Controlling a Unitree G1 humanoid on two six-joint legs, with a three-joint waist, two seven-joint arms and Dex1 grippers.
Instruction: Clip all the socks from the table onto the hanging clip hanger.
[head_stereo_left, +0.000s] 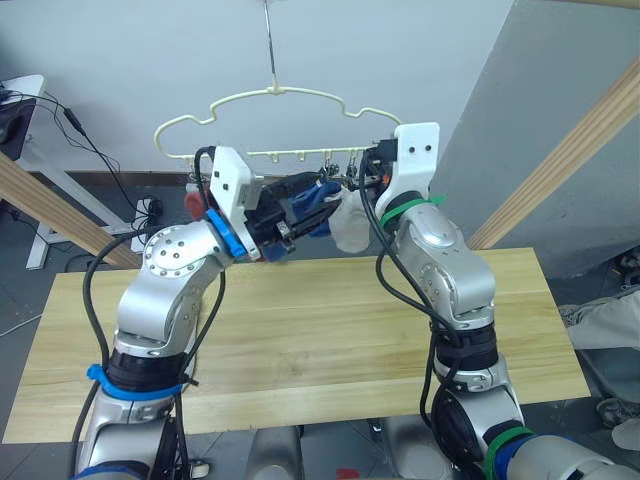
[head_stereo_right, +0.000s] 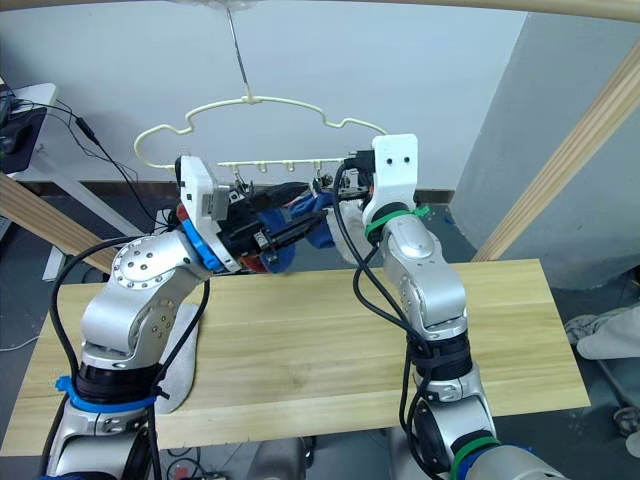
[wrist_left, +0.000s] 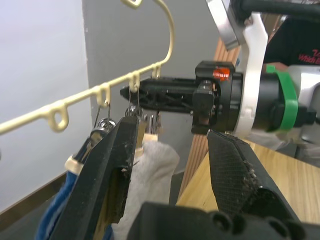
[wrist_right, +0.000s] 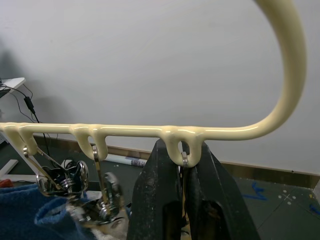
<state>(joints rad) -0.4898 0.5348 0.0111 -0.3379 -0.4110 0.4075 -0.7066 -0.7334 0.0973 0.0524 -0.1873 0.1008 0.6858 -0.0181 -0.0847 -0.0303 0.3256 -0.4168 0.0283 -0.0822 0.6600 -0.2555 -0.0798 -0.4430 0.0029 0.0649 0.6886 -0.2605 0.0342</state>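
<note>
The pale-yellow clip hanger (head_stereo_left: 280, 92) hangs above the far edge of the table (head_stereo_left: 300, 340). A royal blue sock (head_stereo_left: 322, 205) and a light grey sock (head_stereo_left: 350, 228) hang from its clips, and a rust-red sock (head_stereo_left: 193, 200) hangs behind my left wrist. My right gripper (wrist_right: 182, 200) is shut on a clip's wire just under a hanger loop (wrist_right: 182, 142). My left gripper (wrist_left: 170, 165) is open beside the hanging grey sock (wrist_left: 150, 165), with nothing between its fingers. Another light grey sock (head_stereo_right: 185, 360) lies on the table under my left arm.
Slanted wooden poles stand at the right (head_stereo_left: 570, 160) and the left (head_stereo_left: 40, 205). A white desk with cables (head_stereo_left: 30, 130) stands at the far left. Empty loops sit along the hanger bar. Bare tabletop lies between my arms.
</note>
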